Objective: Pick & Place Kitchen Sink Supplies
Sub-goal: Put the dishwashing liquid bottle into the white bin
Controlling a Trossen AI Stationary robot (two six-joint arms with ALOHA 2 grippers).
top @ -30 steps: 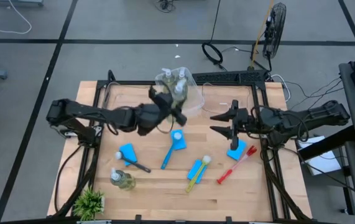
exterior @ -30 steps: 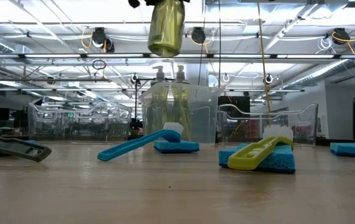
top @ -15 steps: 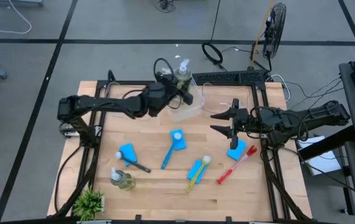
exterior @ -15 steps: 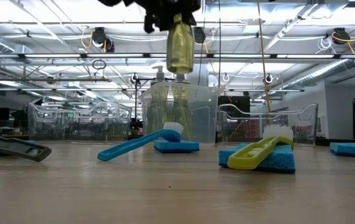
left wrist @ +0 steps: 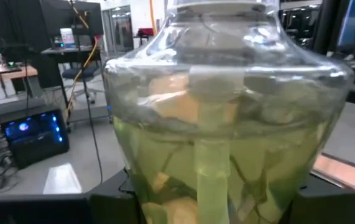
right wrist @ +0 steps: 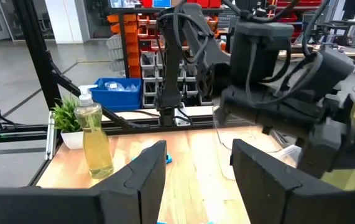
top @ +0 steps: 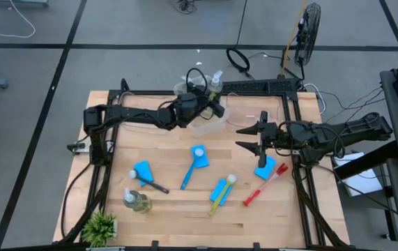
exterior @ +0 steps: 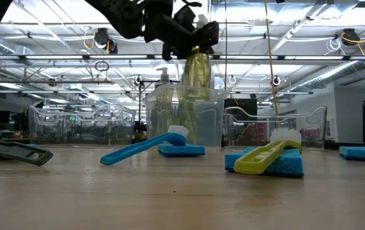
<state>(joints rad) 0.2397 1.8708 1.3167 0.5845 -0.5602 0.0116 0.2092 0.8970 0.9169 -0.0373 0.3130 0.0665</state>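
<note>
A clear pump bottle of yellowish soap (exterior: 197, 75) hangs over the clear bin (top: 217, 123) at the far middle of the table, with my left gripper (top: 209, 106) shut on it. Its lower end is about level with the bin's rim (exterior: 215, 91). Other soap bottles (exterior: 163, 96) stand inside the bin. My right gripper (top: 253, 139) hovers open at the right with nothing between its fingers. On the table lie another soap bottle (top: 136, 201), blue sponges (top: 143, 170), a blue brush (top: 188, 174), a yellow-green brush (top: 221, 193), a red brush (top: 263, 186) and a black brush (top: 154, 185). My left gripper pinches the bottle's body (left wrist: 165, 186) by its two sides between the two fingers (left wrist: 106, 208). The fingers come level from the table's left. The bottle is lifted clear, nearly upright with its pump (top: 217, 77) on top, and its lower part hangs below the gripper.
A small green potted plant (top: 101, 227) stands at the near left corner. More clear bins (exterior: 275, 128) stand along the far edge. A blue sponge (top: 265, 167) lies below my right gripper. Bare wood shows at the table's near middle.
My left gripper has carried the soap bottle toward the table's far right and down. The bottle stays upright in the hold and now hangs over the clear bin, much lower than before.
</note>
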